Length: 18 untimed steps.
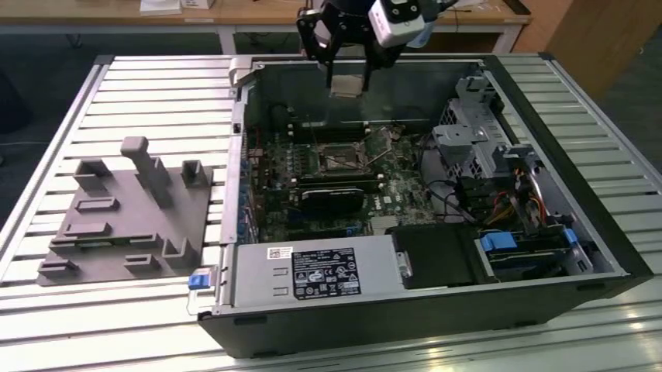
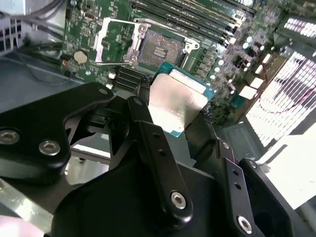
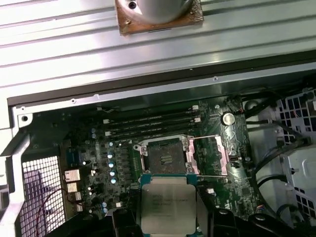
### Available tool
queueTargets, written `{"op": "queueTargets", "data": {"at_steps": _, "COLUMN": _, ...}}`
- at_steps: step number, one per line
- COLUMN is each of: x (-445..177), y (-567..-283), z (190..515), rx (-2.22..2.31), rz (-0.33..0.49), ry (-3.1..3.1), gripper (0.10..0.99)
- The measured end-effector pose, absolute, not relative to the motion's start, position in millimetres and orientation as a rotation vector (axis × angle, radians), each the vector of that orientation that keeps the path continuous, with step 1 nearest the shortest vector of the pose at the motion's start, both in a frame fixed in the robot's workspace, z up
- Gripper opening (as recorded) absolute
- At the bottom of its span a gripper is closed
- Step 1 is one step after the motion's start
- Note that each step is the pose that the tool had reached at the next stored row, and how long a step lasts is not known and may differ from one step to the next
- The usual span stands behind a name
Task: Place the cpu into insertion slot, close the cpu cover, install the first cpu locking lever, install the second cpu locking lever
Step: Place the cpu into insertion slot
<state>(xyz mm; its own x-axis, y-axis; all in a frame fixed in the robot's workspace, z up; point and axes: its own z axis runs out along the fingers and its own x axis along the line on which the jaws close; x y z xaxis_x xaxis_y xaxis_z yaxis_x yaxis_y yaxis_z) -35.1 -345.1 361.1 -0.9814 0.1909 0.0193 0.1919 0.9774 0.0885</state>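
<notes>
1. Silver-grey cpu (image 2: 180,101) — gripped at two opposite edges by the tool (image 1: 348,83), which is closed onto it.
2. The cpu is held up, well apart from the insertion slot (image 3: 165,157), not seated.
3. The cpu cover (image 3: 210,155) lies swung open beside the insertion slot — the socket is bare.
4. Judged progress: no step is complete; seating, closing the cover and both levers are left.

The end effector (image 2: 174,102) hides the cpu (image 2: 182,96) partly (two edges).

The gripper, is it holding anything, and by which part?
The gripper holds the cpu, jaws pinching two opposite side edges of the chip.
</notes>
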Motion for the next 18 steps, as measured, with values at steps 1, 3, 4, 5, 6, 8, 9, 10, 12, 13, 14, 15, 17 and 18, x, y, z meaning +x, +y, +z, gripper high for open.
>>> {"op": "queueTargets", "data": {"at_steps": 1, "x": -35.0, "y": -345.1, "z": 361.0, "rx": -0.328, "rz": -0.141, "ry": -3.111, "gripper": 0.537}}
{"op": "queueTargets", "data": {"at_steps": 3, "x": -35.0, "y": -345.1, "z": 360.8, "rx": -0.382, "rz": -0.141, "ry": -3.107, "gripper": 0.537}}
{"op": "queueTargets", "data": {"at_steps": 4, "x": -35.0, "y": -345.1, "z": 360.8, "rx": -0.407, "rz": -0.141, "ry": -3.104, "gripper": 0.537}}
{"op": "queueTargets", "data": {"at_steps": 5, "x": -35.0, "y": -345.1, "z": 360.7, "rx": -0.432, "rz": -0.141, "ry": -3.102, "gripper": 0.537}}
{"op": "queueTargets", "data": {"at_steps": 6, "x": -35.1, "y": -345.1, "z": 360.7, "rx": -0.458, "rz": -0.141, "ry": -3.099, "gripper": 0.537}}
{"op": "queueTargets", "data": {"at_steps": 8, "x": -35.1, "y": -345.1, "z": 360.6, "rx": -0.507, "rz": -0.141, "ry": -3.092, "gripper": 0.537}}
{"op": "queueTargets", "data": {"at_steps": 9, "x": -35.1, "y": -345.1, "z": 360.5, "rx": -0.531, "rz": -0.142, "ry": -3.089, "gripper": 0.537}}
{"op": "queueTargets", "data": {"at_steps": 10, "x": -35.1, "y": -345.1, "z": 360.5, "rx": -0.554, "rz": -0.141, "ry": -3.086, "gripper": 0.537}}
{"op": "queueTargets", "data": {"at_steps": 12, "x": -35.0, "y": -345.1, "z": 360.3, "rx": -0.599, "rz": -0.142, "ry": -3.079, "gripper": 0.537}}
{"op": "queueTargets", "data": {"at_steps": 13, "x": -35.0, "y": -345.1, "z": 360.2, "rx": -0.623, "rz": -0.142, "ry": -3.075, "gripper": 0.537}}
{"op": "queueTargets", "data": {"at_steps": 14, "x": -35.0, "y": -345.1, "z": 360.2, "rx": -0.644, "rz": -0.141, "ry": -3.071, "gripper": 0.537}}
{"op": "queueTargets", "data": {"at_steps": 15, "x": -35.1, "y": -345.1, "z": 360.1, "rx": -0.666, "rz": -0.141, "ry": -3.067, "gripper": 0.537}}
{"op": "queueTargets", "data": {"at_steps": 17, "x": -35.1, "y": -345.1, "z": 359.9, "rx": -0.709, "rz": -0.141, "ry": -3.059, "gripper": 0.537}}
{"op": "queueTargets", "data": {"at_steps": 18, "x": -35.1, "y": -345.1, "z": 359.8, "rx": -0.731, "rz": -0.141, "ry": -3.054, "gripper": 0.537}}
